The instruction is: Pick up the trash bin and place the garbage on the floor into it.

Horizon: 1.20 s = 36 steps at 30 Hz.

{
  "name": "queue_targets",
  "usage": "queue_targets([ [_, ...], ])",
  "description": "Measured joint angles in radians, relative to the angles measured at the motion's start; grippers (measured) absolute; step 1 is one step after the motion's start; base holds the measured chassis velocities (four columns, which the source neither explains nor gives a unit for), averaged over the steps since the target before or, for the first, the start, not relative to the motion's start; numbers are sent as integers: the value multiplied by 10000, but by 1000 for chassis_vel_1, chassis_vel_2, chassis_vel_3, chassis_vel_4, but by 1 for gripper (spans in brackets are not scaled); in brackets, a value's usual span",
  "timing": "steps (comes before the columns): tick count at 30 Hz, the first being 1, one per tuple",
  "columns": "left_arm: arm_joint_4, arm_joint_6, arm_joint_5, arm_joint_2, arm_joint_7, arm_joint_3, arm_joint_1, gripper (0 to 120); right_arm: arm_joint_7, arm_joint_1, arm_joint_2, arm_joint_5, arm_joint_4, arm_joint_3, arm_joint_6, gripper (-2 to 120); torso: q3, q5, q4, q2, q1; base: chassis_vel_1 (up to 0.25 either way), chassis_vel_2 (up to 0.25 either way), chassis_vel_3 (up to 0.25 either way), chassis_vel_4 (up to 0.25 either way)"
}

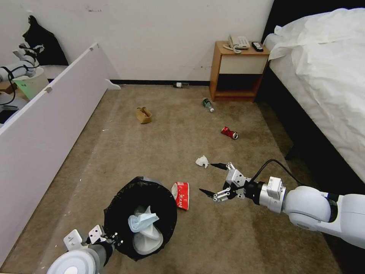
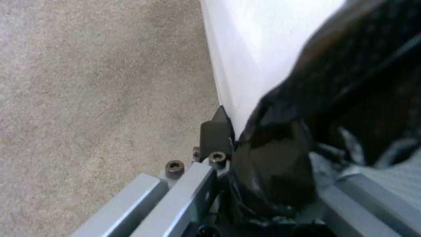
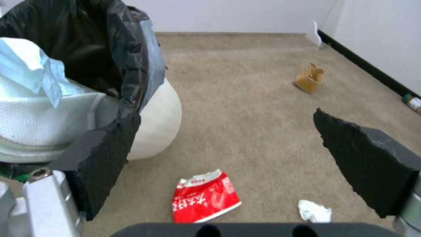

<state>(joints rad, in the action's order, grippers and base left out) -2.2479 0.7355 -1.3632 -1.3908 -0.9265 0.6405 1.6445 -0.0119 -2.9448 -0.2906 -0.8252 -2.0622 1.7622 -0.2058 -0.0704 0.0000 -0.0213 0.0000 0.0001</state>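
The trash bin [image 1: 140, 213], white with a black bag over its rim, is tilted at the near left; my left gripper [image 1: 111, 239] is shut on its near rim. The left wrist view shows that gripper [image 2: 236, 140] pinching the black bag [image 2: 281, 164] against the white wall [image 2: 254, 49]. White slippers [image 1: 148, 238] and a blue face mask [image 1: 141, 220] lie inside the bin. My right gripper [image 1: 207, 178] hangs open over the carpet, between the red packet [image 1: 181, 195] and the white tissue [image 1: 202, 161]. From the right wrist, the packet [image 3: 204, 197] and tissue [image 3: 314, 210] lie below the open gripper [image 3: 235, 154].
Farther off on the floor lie a red can [image 1: 229, 132], a green-labelled bottle [image 1: 207, 104], a brown paper bag [image 1: 143, 115] and a second bottle [image 1: 181, 85] by the wall. A white board [image 1: 49, 114] bounds the left, a nightstand [image 1: 235, 72] and a bed [image 1: 323, 76] the right.
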Motion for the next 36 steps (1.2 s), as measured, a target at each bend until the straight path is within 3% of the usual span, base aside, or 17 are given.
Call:
queue_targets([
  [11,-1,0,184,-11,30,22,8,0,-23,0,-2,-39,-10,3,-64,100,0,0,8,0,0,34,28,28,28],
  [18,22,-1,249,-56,33,1,10,0,-30,-1,3,-94,-40,3,-87,100,0,0,-5,0,0,5,15,11,4],
  [36,72,0,256,-91,47,43,-46,0,8,0,-43,-136,-36,7,65,100,0,0,1,0,0,0,0,0,0],
])
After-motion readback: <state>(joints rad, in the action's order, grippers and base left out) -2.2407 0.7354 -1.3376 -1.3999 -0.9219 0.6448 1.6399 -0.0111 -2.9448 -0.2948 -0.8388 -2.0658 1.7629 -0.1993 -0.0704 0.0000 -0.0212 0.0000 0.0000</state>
